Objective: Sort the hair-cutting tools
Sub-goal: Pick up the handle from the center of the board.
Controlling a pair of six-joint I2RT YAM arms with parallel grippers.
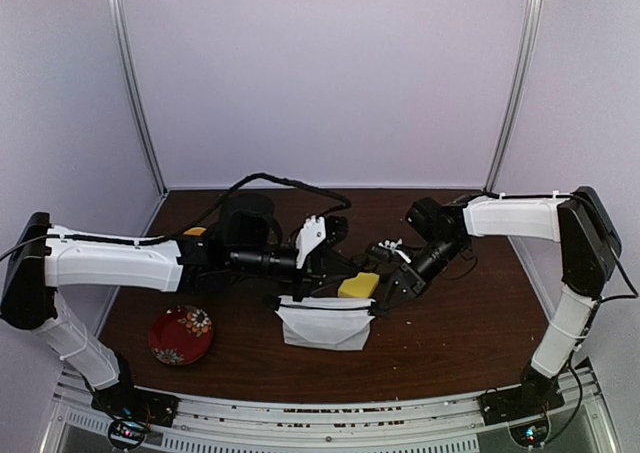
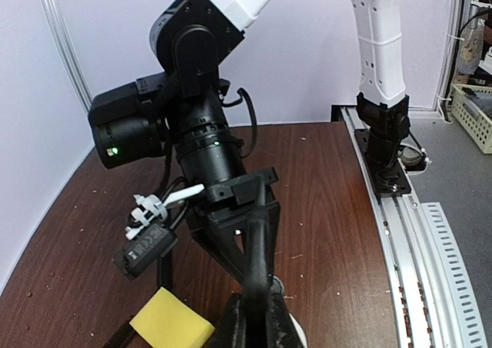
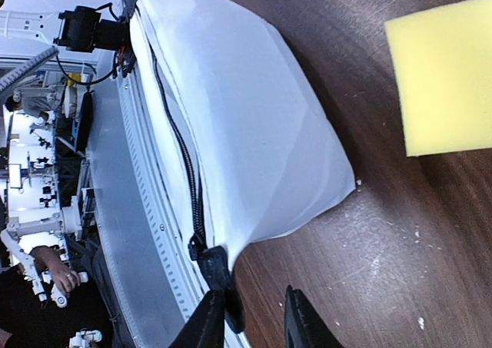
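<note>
A red plate point(image 1: 181, 335) with a flower pattern sat close to the table's point(image 1: 450, 343) near-left corner, apart from everything else. To its right, about midway along the near edge, lay a white pouch point(image 1: 325, 325) with a black zipper point(image 3: 181, 156) running along its far side.

The 2 arms met over that pouch. The left gripper point(image 2: 252, 329) was near the pouch's far-left corner with its fingers together. Whether they pinched the fabric could not be told, since only their dark tips showed at the bottom of the left wrist view. The right gripper point(image 3: 254, 294) was at the pouch's far-right corner, low over the table. Its fingers point(image 3: 304, 325) stood apart with bare wood showing between them. The black zipper pull point(image 3: 206, 257) lay against the inner face of 1 finger and was not clamped.

Just beyond the pouch, between the 2 grippers and nearer the right one, a yellow sponge point(image 1: 358, 286) lay flat on the wood, close to the pouch but not touching it.

The hair-cutting tools could not be made out in any view. The dark shapes around the wrists were the wrist cameras and their cables.
</note>
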